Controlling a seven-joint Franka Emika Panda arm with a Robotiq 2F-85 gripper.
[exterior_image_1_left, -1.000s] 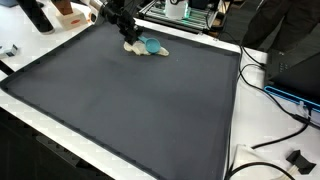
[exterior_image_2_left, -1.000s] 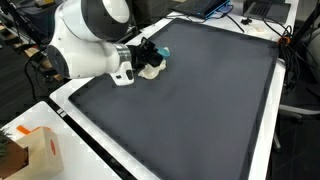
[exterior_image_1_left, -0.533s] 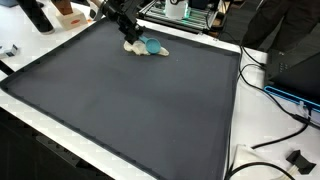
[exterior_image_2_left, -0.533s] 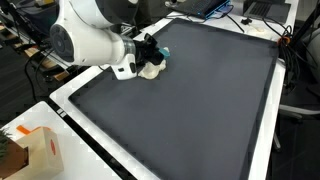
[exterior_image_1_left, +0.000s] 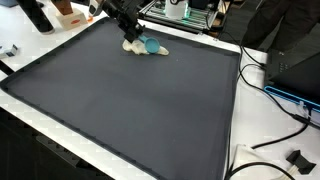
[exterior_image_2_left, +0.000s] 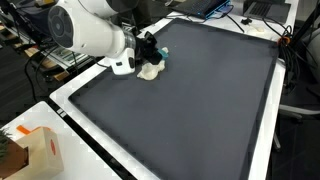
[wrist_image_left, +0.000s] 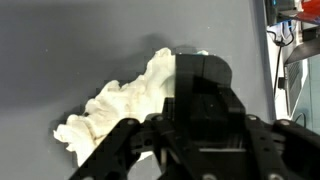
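Observation:
A crumpled white cloth with a light blue scoop over it lies on the dark grey mat (exterior_image_1_left: 130, 100) near its far edge. In both exterior views my black gripper (exterior_image_1_left: 129, 28) hangs just above and beside the cloth (exterior_image_2_left: 150, 70), pointing down at it (exterior_image_2_left: 148, 50). In the wrist view the white cloth (wrist_image_left: 115, 108) spreads out to the left, and the black gripper body (wrist_image_left: 200, 110) covers its right part. The jaws are closed on the scoop's handle, but I cannot make out how far apart they are.
The mat has a white table rim (exterior_image_2_left: 100, 140) around it. A cardboard box (exterior_image_2_left: 35, 150) stands at one corner. Cables (exterior_image_1_left: 270, 100) and a black plug (exterior_image_1_left: 297, 158) lie along one side. Equipment racks (exterior_image_1_left: 180, 12) stand behind the far edge.
The gripper has tilted a little but stayed almost in place. The cloth has stayed where it was.

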